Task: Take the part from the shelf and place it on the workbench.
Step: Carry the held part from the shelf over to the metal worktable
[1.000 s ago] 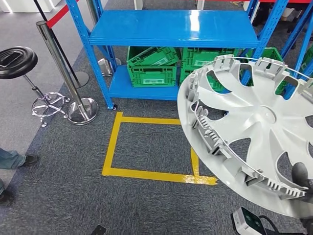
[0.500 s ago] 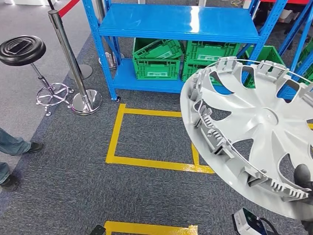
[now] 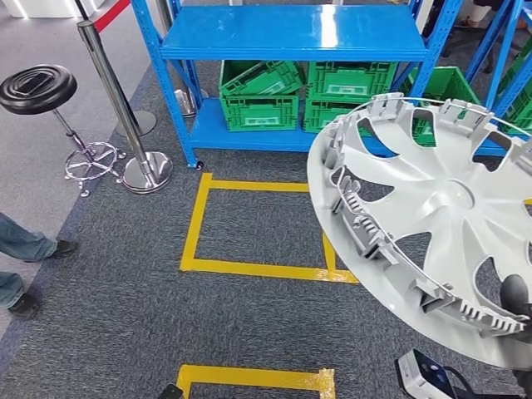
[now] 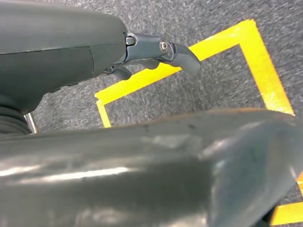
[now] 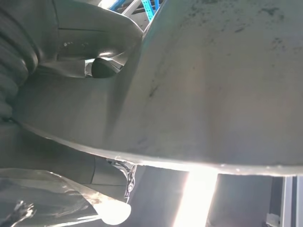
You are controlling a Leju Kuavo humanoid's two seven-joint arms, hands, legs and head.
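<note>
Your right robot hand point(image 3: 515, 298) grips the wheel cover point(image 3: 439, 199) by its rim; the left robot hand point(image 4: 157, 52) hangs released over the carpet.

Grey carpet floor point(image 3: 125, 316) with yellow tape squares point(image 3: 200, 224), blue shelf point(image 3: 288, 33), green crates point(image 3: 260, 112) on its lower board

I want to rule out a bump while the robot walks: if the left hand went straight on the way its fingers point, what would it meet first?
Probably only the floor. In the left wrist view the left hand holds nothing, and its fingers point out over grey carpet crossed by yellow floor tape. Nothing else shows ahead, though depth is hard to judge.
</note>
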